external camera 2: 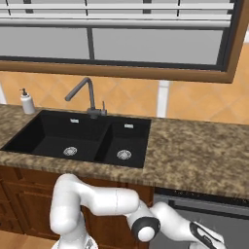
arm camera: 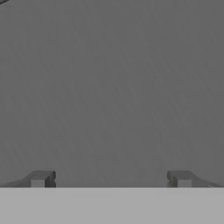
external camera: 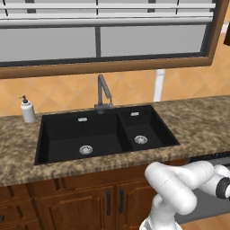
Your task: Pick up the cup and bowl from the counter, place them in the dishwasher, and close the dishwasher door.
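**Tool open against dishwasher door**

Hand view: the tool [arm camera: 111, 179] faces a flat dark grey surface, the dishwasher door [arm camera: 112, 87], close up. Fingertips [arm camera: 41, 179] spread wide, nothing between them. Contact with the panel: cannot tell.

Base views: the arm reaches low, below the tabletop [external camera 2: 194, 151] edge, toward the dishwasher [external camera 2: 204, 214] to the right of the black sink [external camera: 101, 132]. Faucet [external camera: 103, 92] behind the sink; soap dispenser [external camera: 28, 110] on the tabletop to the sink's left.
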